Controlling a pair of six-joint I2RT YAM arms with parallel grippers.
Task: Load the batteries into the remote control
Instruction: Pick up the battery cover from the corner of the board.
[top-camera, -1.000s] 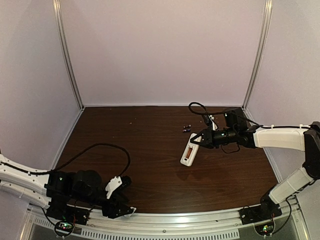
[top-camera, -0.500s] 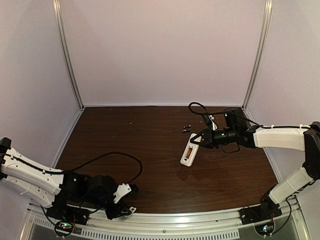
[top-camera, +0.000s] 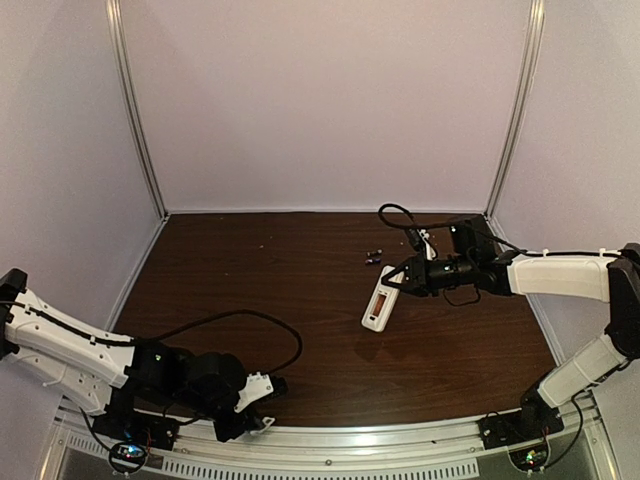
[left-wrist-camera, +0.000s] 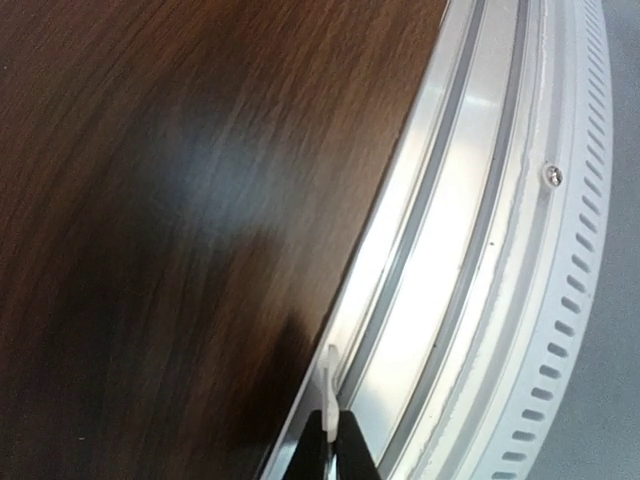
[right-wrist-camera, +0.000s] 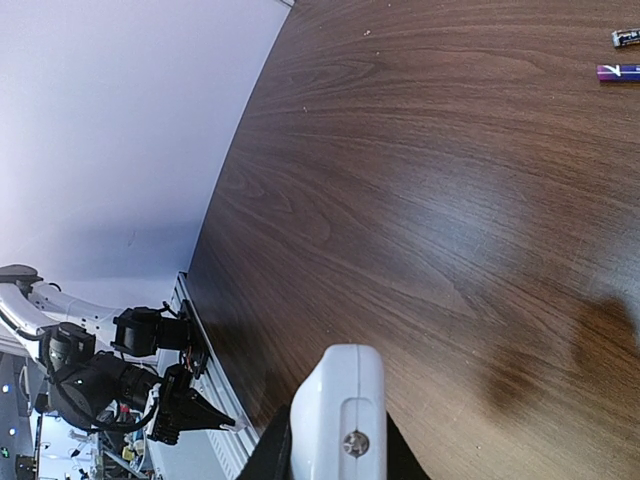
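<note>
Left jaws: my left gripper is down at the near edge of the table, clenched tight, no gap between the fingertips.
At the left tips: a thin white sliver pokes out just past the closed black tips. I cannot tell whether it is part of my finger or some small thing pinched there.
Under the left jaws: the tips sit right over the line where dark wood meets the metal rail along the table's front, the rail running off at a slant in the left wrist view.
Left arm: folded low along the front left corner, its black cable looping out over the wood.
Right jaws: my right gripper reaches in from the right side and is clamped on one end of the remote control.
Remote: white and long, its free end angled toward the near side, its shadow on the wood just below it. The face turned to the overhead camera shows a recess with a reddish inside.
Right wrist view: the remote's rounded white end, with a small screw in it, fills the gap between my fingers.
Batteries: the batteries lie on the wood just beyond the remote, two small cylinders, one purple and one dark and silvery, close together, clear of both my grippers.
</note>
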